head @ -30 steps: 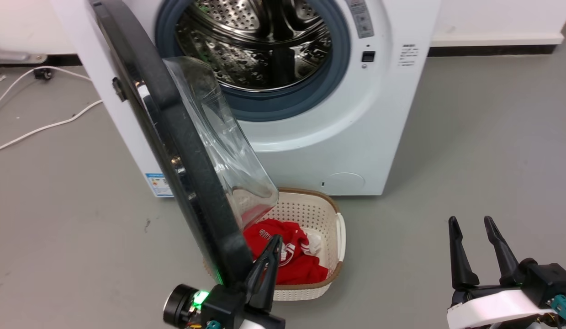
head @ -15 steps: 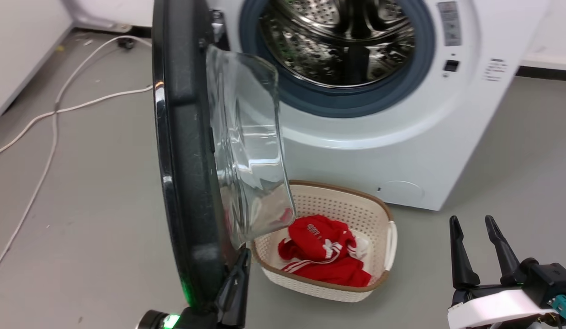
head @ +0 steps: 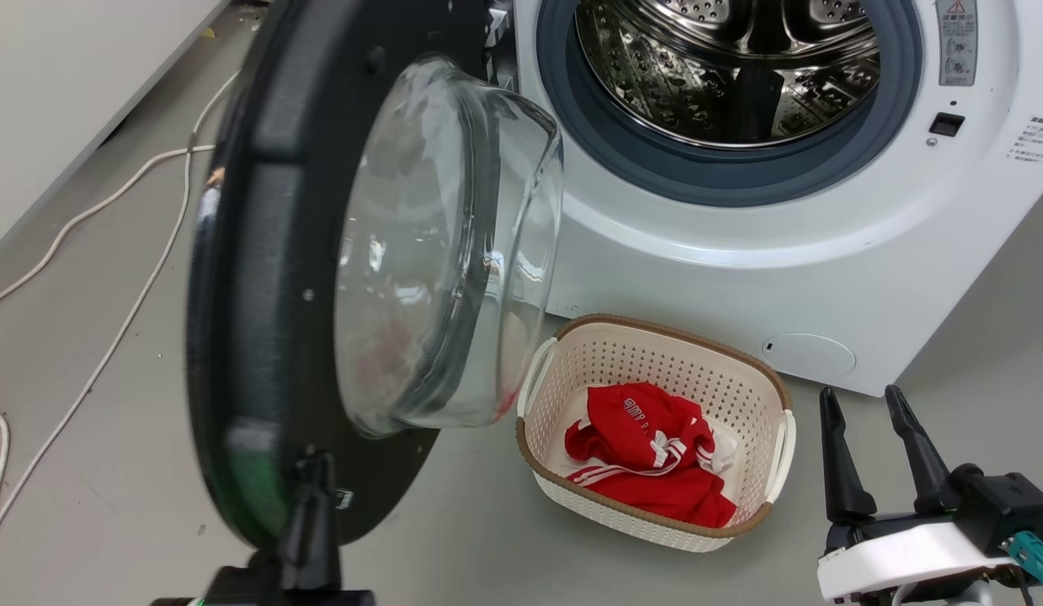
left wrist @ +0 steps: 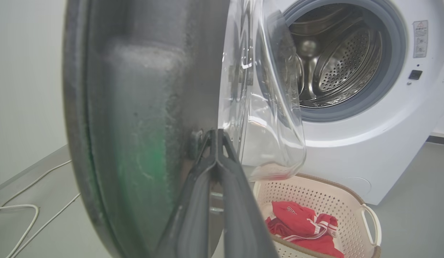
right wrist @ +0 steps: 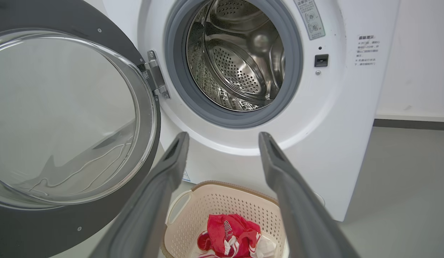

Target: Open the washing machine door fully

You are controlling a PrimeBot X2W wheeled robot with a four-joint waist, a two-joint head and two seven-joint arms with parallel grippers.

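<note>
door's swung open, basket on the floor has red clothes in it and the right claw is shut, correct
No: the right claw is open, its fingers spread apart in the right wrist view. The washing machine door is swung open and the basket on the floor does hold red clothes.

You have a grey floor (head: 470, 543) carrying the white washing machine (head: 740, 278) at 1 o'clock, a cream basket (head: 622, 513) at 5 o'clock, and white cables (head: 66, 225) at 9 o'clock.
</note>
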